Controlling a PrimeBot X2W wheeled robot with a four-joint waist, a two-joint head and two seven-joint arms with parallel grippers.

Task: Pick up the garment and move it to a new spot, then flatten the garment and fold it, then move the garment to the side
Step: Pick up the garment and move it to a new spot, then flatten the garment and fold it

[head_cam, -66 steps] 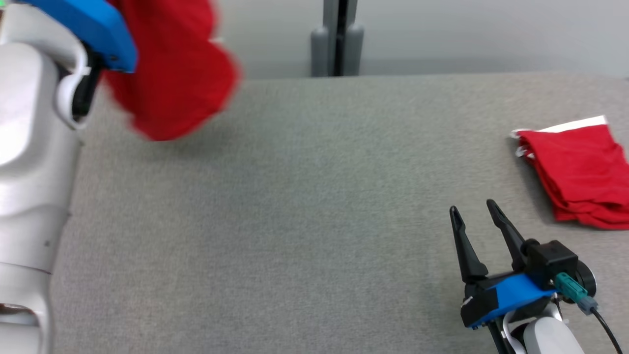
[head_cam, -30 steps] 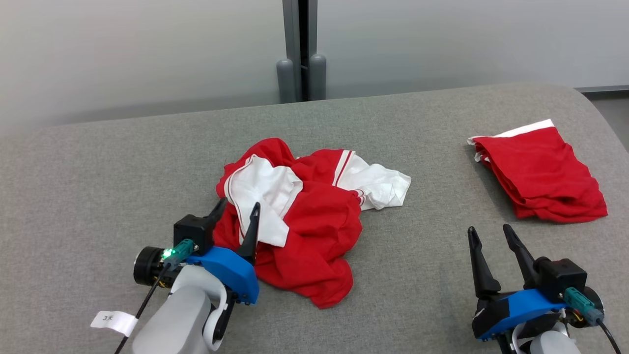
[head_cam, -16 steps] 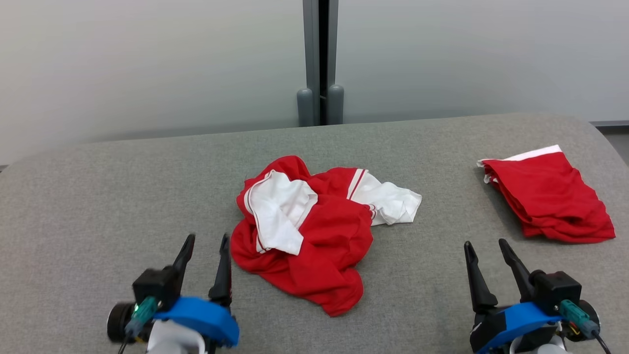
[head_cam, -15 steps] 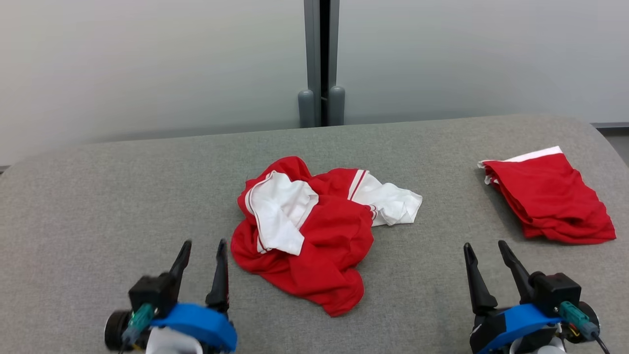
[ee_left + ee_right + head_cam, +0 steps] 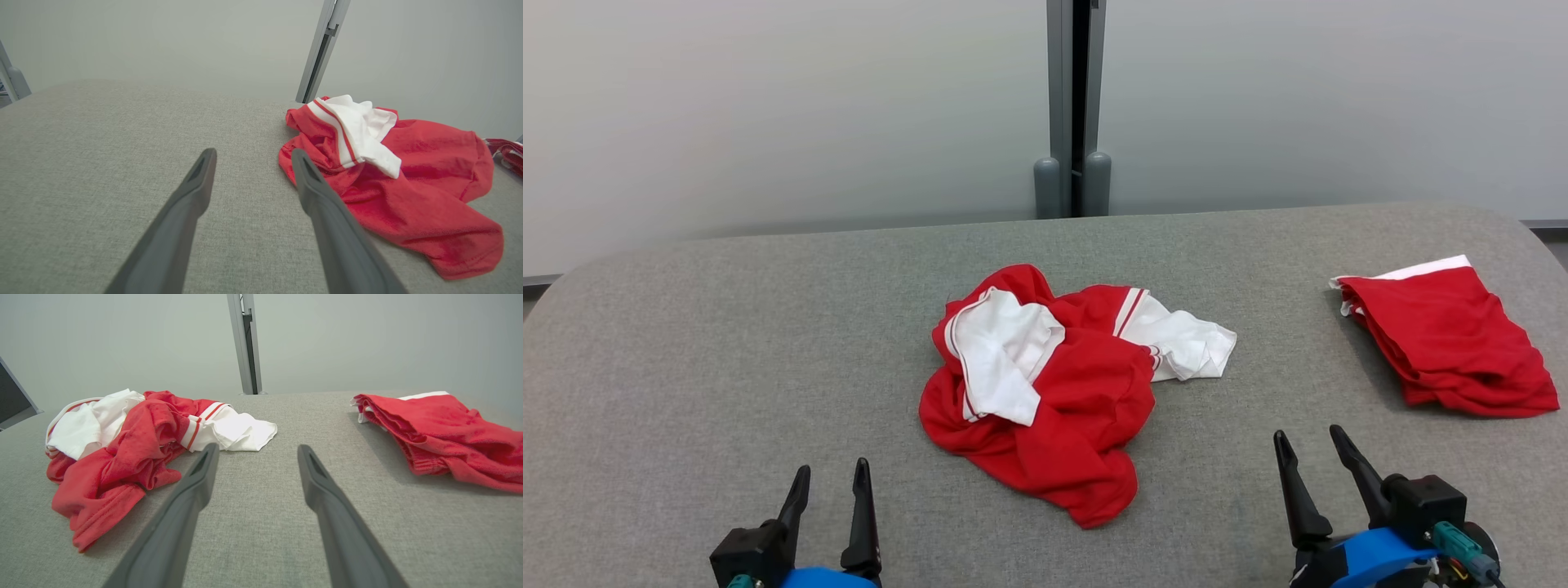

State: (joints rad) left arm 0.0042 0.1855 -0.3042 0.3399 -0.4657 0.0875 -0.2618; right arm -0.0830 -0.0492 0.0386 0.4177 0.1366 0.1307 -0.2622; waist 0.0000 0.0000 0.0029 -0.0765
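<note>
A: Layout?
B: Garment on table, my 12; second garment at its 2; post behind, 12.
A: Grippers?
B: My left gripper at garment's 8, right gripper at 4.

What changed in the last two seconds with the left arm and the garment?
The left gripper, which held the crumpled garment up at the left, laid it in the middle of the table, let go and pulled back toward the robot, open. The right gripper stayed open at the near right; the folded red garment stayed at the far right. The head camera also shifted.
</note>
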